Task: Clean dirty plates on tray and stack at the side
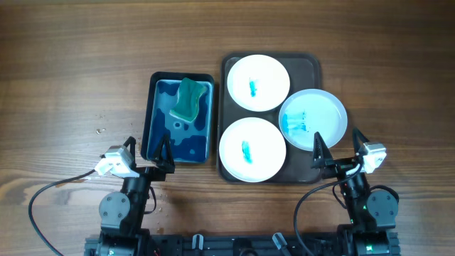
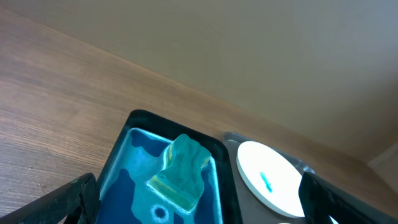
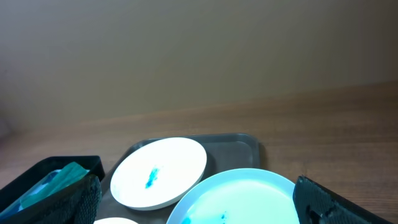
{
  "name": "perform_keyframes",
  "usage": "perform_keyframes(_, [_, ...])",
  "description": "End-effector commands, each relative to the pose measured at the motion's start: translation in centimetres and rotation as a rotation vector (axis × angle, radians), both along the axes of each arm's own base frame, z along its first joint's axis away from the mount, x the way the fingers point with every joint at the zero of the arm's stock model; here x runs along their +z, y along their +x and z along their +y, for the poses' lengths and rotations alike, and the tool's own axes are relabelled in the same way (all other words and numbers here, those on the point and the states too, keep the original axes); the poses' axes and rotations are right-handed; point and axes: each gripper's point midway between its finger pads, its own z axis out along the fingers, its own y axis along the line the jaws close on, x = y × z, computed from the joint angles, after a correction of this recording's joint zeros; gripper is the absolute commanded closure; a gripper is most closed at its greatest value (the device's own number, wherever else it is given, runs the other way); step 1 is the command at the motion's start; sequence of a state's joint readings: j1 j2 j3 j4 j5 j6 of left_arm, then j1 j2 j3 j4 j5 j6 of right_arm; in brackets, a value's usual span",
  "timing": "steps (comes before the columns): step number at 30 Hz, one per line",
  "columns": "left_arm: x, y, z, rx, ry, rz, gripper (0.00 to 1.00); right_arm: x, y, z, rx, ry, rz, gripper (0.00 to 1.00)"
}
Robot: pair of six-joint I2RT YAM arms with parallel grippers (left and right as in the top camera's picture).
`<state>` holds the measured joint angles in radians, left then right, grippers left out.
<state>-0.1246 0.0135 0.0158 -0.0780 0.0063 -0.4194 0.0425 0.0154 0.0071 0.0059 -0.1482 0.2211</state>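
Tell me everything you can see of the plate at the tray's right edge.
The right plate is round, white, shallow, with a raised rim; it looks glazed or plastic. A pale turquoise smear covers its left half. It lies partly on the dark tray, overhanging the right lip above the wooden table. It sits close to the far plate and the near plate; contact cannot be told. The open right claw stands at its near rim, not gripping it.

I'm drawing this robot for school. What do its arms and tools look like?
The left arm and the right arm are black with round grey joints. The left tool and the right tool each have two pointy black fingers and a small white box beside them. A thin black cable loops out from each arm.
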Motion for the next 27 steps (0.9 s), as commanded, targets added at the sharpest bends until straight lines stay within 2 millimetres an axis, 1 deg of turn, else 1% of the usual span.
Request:
perform_keyframes(1, [-0.3,0.0,-0.4,-0.019,0.019,-0.001,0.0,0.2,0.0,-0.3,-0.016,-0.008,-0.011,0.0])
perform_keyframes(8, [-0.3,-0.1,-0.6,-0.032,0.017,-0.001,0.0,0.3,0.0,-0.3,-0.016,-0.008,-0.016,0.01])
perform_keyframes(9, [-0.3,-0.1,-0.9,-0.049,0.016,-0.003,0.0,0.7,0.0,-0.1,-0.005,0.002,-0.03,0.0])
perform_keyframes(12, [-0.2,-0.1,-0.9,-0.05,0.015,-0.004,0.0,1.2,-0.3,1.1,0.065,0.017,-0.046,0.0])
perform_keyframes(14, [0.2,-0.1,-1.2,-0.072,0.012,-0.023,0.0,1.4,-0.6,2.0,0.122,0.013,-0.054,0.0])
perform_keyframes(16, [1.5,-0.4,-2.3,-0.135,0.005,-0.073,0.0,1.8,-0.9,2.7,0.167,0.011,-0.062,0.0])
perform_keyframes(18, [3.3,-0.7,-3.1,-0.185,0.0,-0.14,0.0,2.8,-1.4,3.5,0.217,0.008,-0.079,0.0])
perform_keyframes(20, [5.4,-1.0,-3.2,-0.188,-0.001,-0.194,0.0,4.2,-1.9,4.0,0.246,-0.016,-0.095,0.0])
perform_keyframes(23, [8.3,-1.5,-2.7,-0.164,-0.004,-0.238,0.0,6.5,-2.7,4.4,0.272,-0.097,-0.111,0.0])
perform_keyframes(26, [11.1,-1.9,-2.4,-0.149,-0.003,-0.225,0.0,9.2,-3.3,4.4,0.277,-0.163,-0.068,0.0])
perform_keyframes(27, [11.7,-1.8,-2.3,-0.146,-0.002,-0.196,0.0,10.0,-3.3,4.4,0.28,-0.169,-0.035,0.0])
